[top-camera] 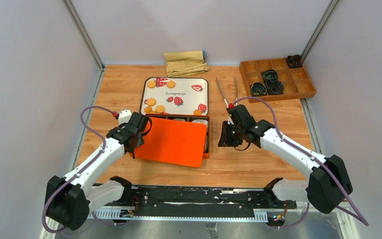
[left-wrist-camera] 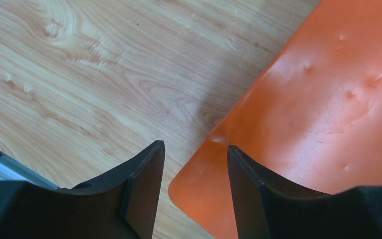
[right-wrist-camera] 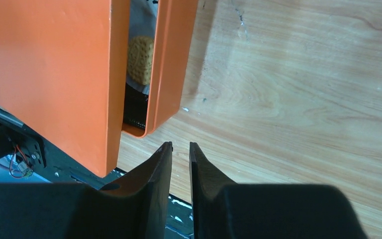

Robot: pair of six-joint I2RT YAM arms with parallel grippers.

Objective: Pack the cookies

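Golden-orange cookies (top-camera: 151, 84) lie scattered on a white strawberry-print tray (top-camera: 189, 97) that sits just behind the orange box (top-camera: 208, 142). In the right wrist view another cookie (right-wrist-camera: 140, 59) shows inside the box, through the gap left by the orange lid (top-camera: 171, 142). The lid lies askew over the box and covers most of it.

The left gripper (left-wrist-camera: 195, 147) is at the lid's left edge, its jaws wide apart, and a lid corner shows between them. The right gripper (right-wrist-camera: 180, 144) is just to the right of the box, low over the wooden table (top-camera: 268, 149). Its jaws are almost together, with only a thin slit between them, and they hold nothing.

Metal tongs (top-camera: 227, 92) lie behind and to the right of the box. Further right is a wooden compartment tray (top-camera: 251, 67) holding dark liners (top-camera: 270, 75). A folded beige cloth (top-camera: 185, 62) lies well behind the box.
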